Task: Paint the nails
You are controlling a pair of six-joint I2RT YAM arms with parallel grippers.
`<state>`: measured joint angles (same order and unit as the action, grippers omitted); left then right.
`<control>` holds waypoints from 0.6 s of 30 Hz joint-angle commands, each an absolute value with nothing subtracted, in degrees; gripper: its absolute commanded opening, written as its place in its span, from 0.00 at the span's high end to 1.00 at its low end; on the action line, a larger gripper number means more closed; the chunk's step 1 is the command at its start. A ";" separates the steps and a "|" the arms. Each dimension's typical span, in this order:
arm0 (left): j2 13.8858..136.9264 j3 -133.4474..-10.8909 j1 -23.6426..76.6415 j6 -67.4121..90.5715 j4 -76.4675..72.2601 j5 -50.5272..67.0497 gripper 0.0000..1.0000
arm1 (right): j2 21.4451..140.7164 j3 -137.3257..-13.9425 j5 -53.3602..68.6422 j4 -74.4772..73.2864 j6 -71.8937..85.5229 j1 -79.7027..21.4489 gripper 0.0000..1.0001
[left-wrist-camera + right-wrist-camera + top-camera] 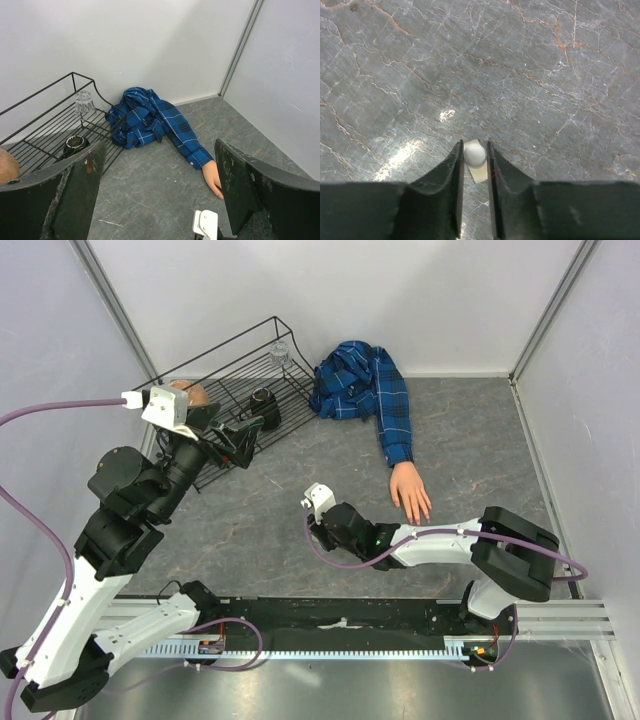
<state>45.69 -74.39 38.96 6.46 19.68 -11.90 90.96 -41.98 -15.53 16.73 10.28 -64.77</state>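
my right pincer [475, 148] is clamped on a small white round-topped thing [474, 155]. it has a smooth matte dome with a pale, squarish bit below it, and i can't tell more. my fingers [454, 190] are black, curved and hard plastic, pressed on either side of it and slanting down at the table [530, 75]. the table is grey stone-look, glossy, with rust and white veins. in the top view my right arm lies low and stretched toward the left, elbow folded near its base.

my left pincer [160, 150] is wide apart, holding nothing, with flat scuffed black fingers [82, 185]. that arm is raised, wrist up by the rack and roughly level.

the mannequin hand [410, 490] is flesh-coloured smooth plastic, palm down flat on the table, just off to the right of my right pincer and not touching it. from my left pincer it's ahead and low, past my right finger. the nails [419, 513] are at the fingertips on the side toward my bases, too tiny to make out.

the blue plaid sleeve [396, 425] is soft cloth, bunched in a heap at the back.

the black wire rack [225, 365] sits just beyond my left pincer. it holds a clear ribbed glass [85, 102], a dark round jar [75, 144] and a brownish round lump [6, 165].
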 commanded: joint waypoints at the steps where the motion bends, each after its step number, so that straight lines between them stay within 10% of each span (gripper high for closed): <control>1: 45.70 -76.29 38.76 7.38 19.34 -12.30 0.05 | 89.83 -43.06 -16.17 17.23 11.34 -65.04 0.64; 12: 49.39 -81.99 38.76 5.19 18.28 -11.87 0.04 | 74.63 -65.86 -25.91 -13.48 12.22 -65.13 0.02; 18: 52.64 -87.71 38.76 2.29 16.09 -11.51 0.04 | 74.88 -91.44 -38.49 -35.29 10.72 -65.13 0.02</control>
<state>51.16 -83.66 38.96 5.58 19.38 -11.84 75.79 -77.30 -28.67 -17.85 11.94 -64.95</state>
